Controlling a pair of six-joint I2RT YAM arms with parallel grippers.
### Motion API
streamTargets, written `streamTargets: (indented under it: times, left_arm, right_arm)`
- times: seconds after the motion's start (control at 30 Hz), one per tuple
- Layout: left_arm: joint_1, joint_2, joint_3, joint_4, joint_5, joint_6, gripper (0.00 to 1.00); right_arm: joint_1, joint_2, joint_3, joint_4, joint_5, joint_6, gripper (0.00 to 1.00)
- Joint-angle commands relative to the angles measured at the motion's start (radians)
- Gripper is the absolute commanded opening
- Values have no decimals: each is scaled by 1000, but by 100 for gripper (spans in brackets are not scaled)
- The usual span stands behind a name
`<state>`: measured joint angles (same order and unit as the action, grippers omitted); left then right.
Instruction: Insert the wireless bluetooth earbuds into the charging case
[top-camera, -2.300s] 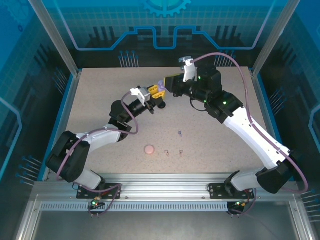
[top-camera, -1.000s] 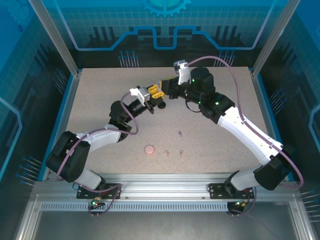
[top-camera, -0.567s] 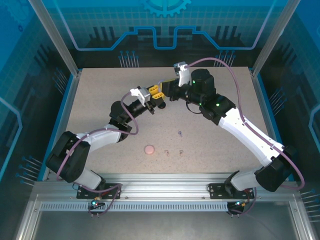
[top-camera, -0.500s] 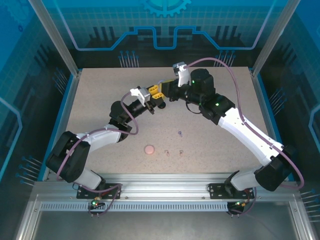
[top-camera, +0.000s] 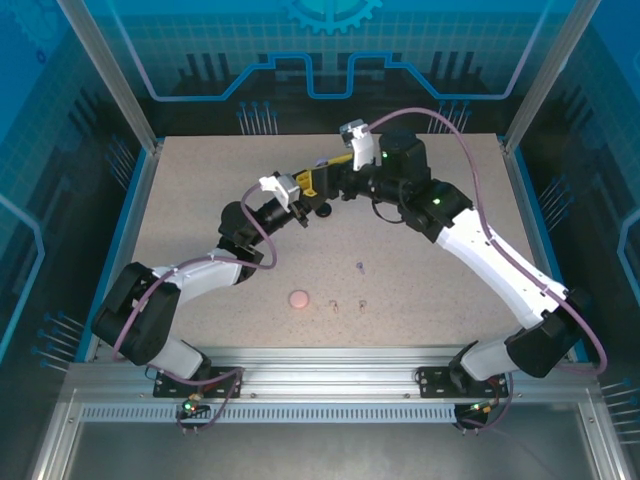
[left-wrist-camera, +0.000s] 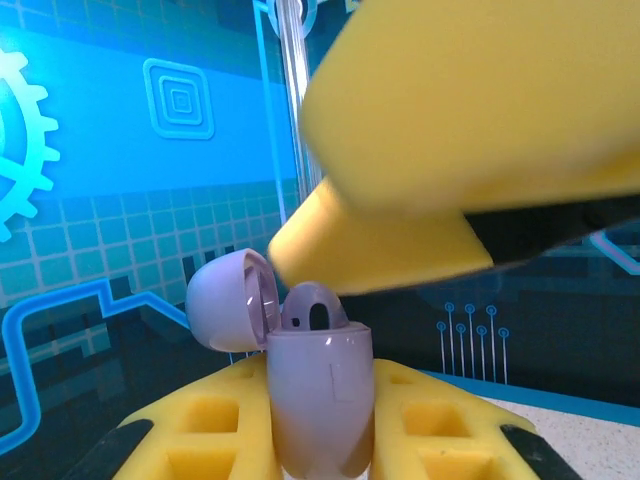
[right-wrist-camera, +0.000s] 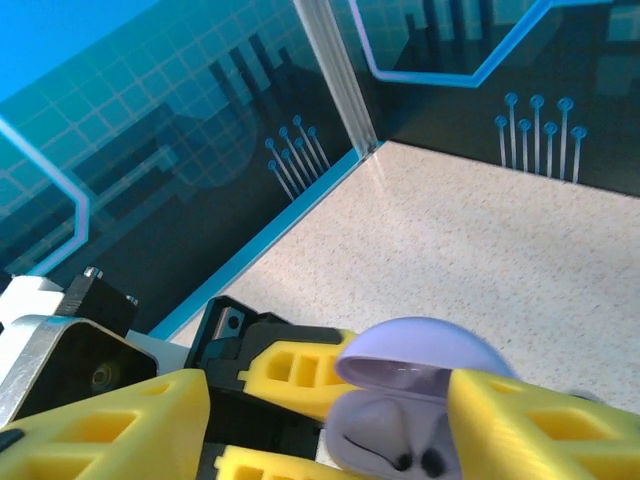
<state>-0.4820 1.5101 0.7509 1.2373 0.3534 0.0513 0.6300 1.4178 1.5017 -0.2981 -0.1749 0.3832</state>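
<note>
Speckled beige table (top-camera: 190, 210) inside a blue-lit enclosure with circuit-pattern walls (top-camera: 330, 60); a round pink case (top-camera: 298, 299) lies near the front edge. Just right of it lie 1 loose lavender earbud (top-camera: 358, 266) and 2 pale earbuds (top-camera: 335, 303), tiny stemmed specks well apart from both grippers. Over the far middle the left gripper (left-wrist-camera: 320, 450) clamps an open lavender charging case (left-wrist-camera: 320, 390) with 1 lavender bud (left-wrist-camera: 313, 303) poking out, and the right gripper (right-wrist-camera: 330, 400) has its jaws spread wide astride it.

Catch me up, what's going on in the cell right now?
The left gripper is shut on a lavender charging case, held upright with its lid flipped open. The right gripper sits at the case's open top, jaws open. A lavender earbud, two pale earbuds and a pink case lie on the table.
</note>
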Motion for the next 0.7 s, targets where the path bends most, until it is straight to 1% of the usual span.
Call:
streamTargets:
  times: [0.0, 0.07, 0.17, 0.3, 0.57, 0.67]
  left_arm:
    - [-8, -36, 20, 56, 7, -7, 0]
    - [-8, -41, 14, 57, 6, -6, 0]
    - [-9, -49, 8, 58, 1, -5, 0]
    - [-8, -60, 0, 55, -2, -4, 0]
    - [-8, -86, -14, 37, -8, -1, 0]
    - [-8, -92, -13, 30, -8, 0, 0]
  right_arm:
    - [-56, -91, 49, -27, -13, 47, 69]
    - [-86, -124, 45, -45, -6, 70, 72]
    - [-118, -156, 30, -87, 20, 79, 73]
    - [-137, -157, -17, -155, 67, 88, 73]
    - [-136, -60, -187, -220, 127, 130, 72]
    - [-125, -5, -217, -244, 154, 133, 72]
